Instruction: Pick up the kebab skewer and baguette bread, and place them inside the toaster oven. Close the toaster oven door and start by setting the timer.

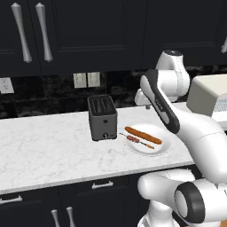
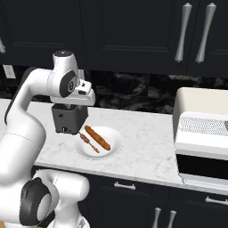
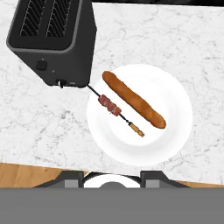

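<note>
You had moved nothing: kebab skewer [image 3: 114, 109] and baguette bread [image 3: 134, 99] lay on the plate [image 3: 175, 131]. Your pincer [image 3: 113, 176] hung above the plate, gripping nothing, its gap unclear.

This is a home kitchen (a rendered one). A white marble surface [image 1: 48, 146] runs along a dark stone backsplash [image 2: 133, 93], with black cabinets [image 1: 88, 31] above and black drawers [image 1: 102, 186] below, all with silver handles. On the surface stand a dark two-slot toaster [image 1: 103, 117], a white plate [image 3: 175, 131] of food and a cream toaster oven [image 2: 202, 133]. Wall outlets [image 1: 86, 80] sit behind.
</note>
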### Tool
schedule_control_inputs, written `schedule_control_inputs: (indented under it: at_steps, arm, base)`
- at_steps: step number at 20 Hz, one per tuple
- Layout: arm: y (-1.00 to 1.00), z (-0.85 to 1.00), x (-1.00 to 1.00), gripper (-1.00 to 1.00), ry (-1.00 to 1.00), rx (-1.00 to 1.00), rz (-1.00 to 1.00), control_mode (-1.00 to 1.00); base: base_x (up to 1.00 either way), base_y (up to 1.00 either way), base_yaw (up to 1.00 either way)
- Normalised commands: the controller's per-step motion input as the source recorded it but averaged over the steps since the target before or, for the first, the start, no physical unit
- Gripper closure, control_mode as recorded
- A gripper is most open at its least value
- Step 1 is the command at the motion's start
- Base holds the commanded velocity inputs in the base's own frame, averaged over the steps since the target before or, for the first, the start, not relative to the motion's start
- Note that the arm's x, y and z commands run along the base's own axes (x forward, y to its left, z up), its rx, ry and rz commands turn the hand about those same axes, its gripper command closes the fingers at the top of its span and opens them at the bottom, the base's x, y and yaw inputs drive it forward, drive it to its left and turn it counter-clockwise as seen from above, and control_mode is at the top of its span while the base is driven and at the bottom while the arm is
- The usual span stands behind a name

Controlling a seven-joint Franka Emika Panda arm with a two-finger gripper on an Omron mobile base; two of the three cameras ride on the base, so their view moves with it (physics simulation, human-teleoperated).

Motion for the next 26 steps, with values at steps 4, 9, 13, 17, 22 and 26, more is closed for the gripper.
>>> schedule_control_inputs:
  at_steps: [4,9,13,17,22,26]
  arm:
    - [0.2,0.0,0.0,-1.0,0.01,0.0,0.02,-1.0]
    - [0.0,0.0,0.0,-1.0,0.0,0.0,0.0,-1.0]
    - [-0.17,-0.14,-0.09,-1.0,-0.08,0.01,0.01,-1.0]
    - [-0.7,-0.46,-0.1,-1.0,-0.12,0.06,0.03,-1.0]
    - [-0.49,-0.41,0.06,-1.0,-0.07,0.07,0.09,-1.0]
    - [-0.16,-0.77,0.39,-1.0,0.06,0.01,0.16,-1.0]
  base:
    - [0.0,0.0,0.0]
    - [0.0,0.0,0.0]
    - [0.0,0.0,0.0]
    - [0.0,0.0,0.0]
    - [0.0,0.0,0.0]
    - [0.0,0.0,0.0]
